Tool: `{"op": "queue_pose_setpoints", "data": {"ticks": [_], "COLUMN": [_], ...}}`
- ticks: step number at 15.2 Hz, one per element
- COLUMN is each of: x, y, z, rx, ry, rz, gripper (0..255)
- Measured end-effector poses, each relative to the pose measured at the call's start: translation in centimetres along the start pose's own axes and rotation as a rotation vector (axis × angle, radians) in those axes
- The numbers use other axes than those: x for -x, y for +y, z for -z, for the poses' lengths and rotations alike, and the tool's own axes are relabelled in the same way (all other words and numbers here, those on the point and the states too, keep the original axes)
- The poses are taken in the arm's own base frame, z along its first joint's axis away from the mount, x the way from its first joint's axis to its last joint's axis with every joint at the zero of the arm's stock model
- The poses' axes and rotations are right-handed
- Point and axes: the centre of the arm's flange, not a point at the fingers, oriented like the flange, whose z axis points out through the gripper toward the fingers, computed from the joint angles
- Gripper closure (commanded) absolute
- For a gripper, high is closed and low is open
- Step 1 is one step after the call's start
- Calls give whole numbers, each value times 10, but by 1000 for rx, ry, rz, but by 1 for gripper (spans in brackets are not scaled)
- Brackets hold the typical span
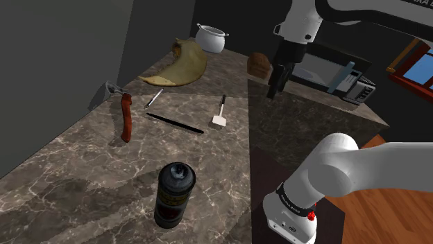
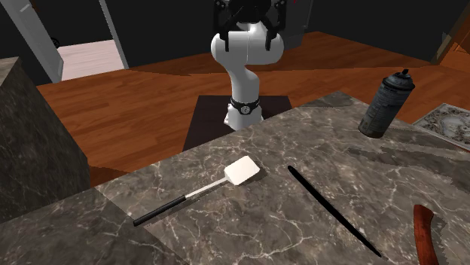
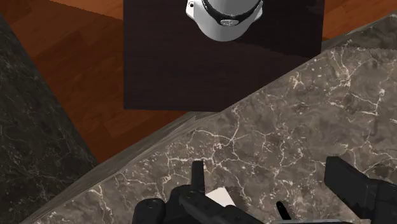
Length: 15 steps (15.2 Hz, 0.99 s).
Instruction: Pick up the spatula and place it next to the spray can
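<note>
In the shoulder view, a red-handled tool (image 1: 125,118) lies on the marble tabletop (image 1: 69,180), well to the left of the spatula (image 1: 220,120). A yellowish curved thing (image 1: 179,68) sits beyond the spatula and to its left. A thin black stick (image 1: 175,123) lies near the spatula's left side, not touching it. The dark spray can (image 1: 173,194) stands upright, well apart from the spatula and nearer the camera. The spatula lies flat, white blade toward the camera and handle pointing away. A white pot (image 1: 211,38) stands far beyond it. To the spatula's right the hand (image 1: 275,89) hangs above the tabletop, fingers spread, holding nothing.
</note>
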Motion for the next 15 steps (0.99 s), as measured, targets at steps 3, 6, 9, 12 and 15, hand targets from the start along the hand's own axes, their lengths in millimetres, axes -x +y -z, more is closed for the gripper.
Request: {"op": "queue_pose_setpoints", "data": {"ticks": [3, 6, 9, 12, 15], "x": [-12, -40, -67, -97, -126], "y": [0, 0, 5, 15, 30], "z": [-8, -28, -52, -71, -90], "rx": [-2, -6, -11, -16, -21], "ry": [8, 29, 53, 77, 102], "rz": [-53, -176, -310, -444, -579], "gripper": [0, 0, 0, 0, 0]}}
